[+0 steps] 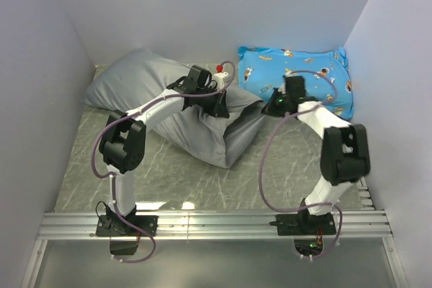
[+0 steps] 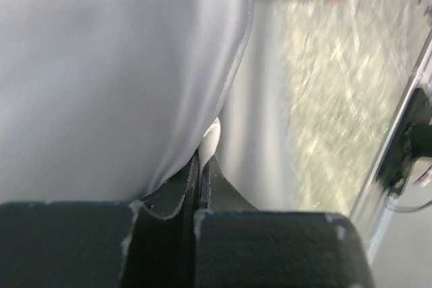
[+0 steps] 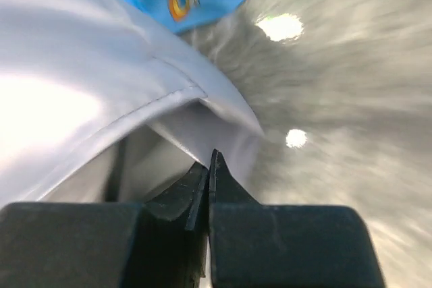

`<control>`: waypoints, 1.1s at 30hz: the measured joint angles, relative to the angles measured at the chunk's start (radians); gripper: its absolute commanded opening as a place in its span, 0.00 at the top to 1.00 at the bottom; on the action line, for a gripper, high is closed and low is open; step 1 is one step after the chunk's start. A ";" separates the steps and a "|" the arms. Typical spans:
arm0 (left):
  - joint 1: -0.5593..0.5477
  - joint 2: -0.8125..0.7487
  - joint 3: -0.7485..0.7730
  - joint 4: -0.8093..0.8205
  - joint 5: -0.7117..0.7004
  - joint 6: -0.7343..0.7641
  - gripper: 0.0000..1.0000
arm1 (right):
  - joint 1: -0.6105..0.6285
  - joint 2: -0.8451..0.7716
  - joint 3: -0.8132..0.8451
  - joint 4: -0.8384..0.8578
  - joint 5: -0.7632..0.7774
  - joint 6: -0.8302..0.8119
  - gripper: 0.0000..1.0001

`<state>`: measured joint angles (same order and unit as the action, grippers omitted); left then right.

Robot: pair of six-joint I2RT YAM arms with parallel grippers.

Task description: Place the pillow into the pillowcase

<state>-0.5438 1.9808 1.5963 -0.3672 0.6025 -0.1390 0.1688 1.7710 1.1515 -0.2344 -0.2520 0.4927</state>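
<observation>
One grey pillowcase (image 1: 169, 99) lies plump and wrinkled across the far left and middle of the table (image 1: 169, 187), stuffed full from the back left corner down to a folded, darker end near the centre. Of the pillow (image 2: 212, 136) I can make out only a small white sliver, peeking from under the grey cloth in the left wrist view; the rest is hidden inside the pillowcase. The left hand (image 1: 217, 104) rests on top of the grey bulk near that folded end. Its fingers are pressed together with the grey fabric pinched between them, right beside the white sliver. The right hand (image 1: 275, 104) sits at the right edge of the pillowcase, its fingers likewise closed tight on the thin grey fabric below a stitched hem that arches up from the table. Just beyond the right hand, against the back right corner, lies a blue cartoon-printed pillow (image 1: 297, 79), close to the pillowcase. A metal rail (image 1: 216, 224) runs along the near edge, carrying both arm bases.
</observation>
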 measured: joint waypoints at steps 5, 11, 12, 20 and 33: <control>0.003 0.000 -0.005 -0.031 0.031 0.127 1.00 | -0.113 -0.184 -0.038 0.032 -0.183 -0.021 1.00; -0.033 0.001 -0.005 -0.067 0.023 0.250 1.00 | -0.106 -0.232 -0.100 0.144 -0.355 0.045 1.00; -0.044 0.003 -0.006 -0.068 0.017 0.264 1.00 | -0.098 -0.232 -0.111 0.162 -0.375 0.061 1.00; -0.054 0.066 0.058 -0.034 0.074 0.113 1.00 | 0.028 -0.266 -0.199 0.225 -0.523 0.118 1.00; -0.055 0.021 0.159 -0.097 0.140 0.021 0.32 | -0.113 -0.212 -0.052 0.063 -0.583 0.007 1.00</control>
<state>-0.5987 2.0014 1.7554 -0.4637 0.7425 -0.1181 0.0563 1.5589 1.0996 -0.1711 -0.8345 0.4999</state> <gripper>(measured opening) 0.637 0.007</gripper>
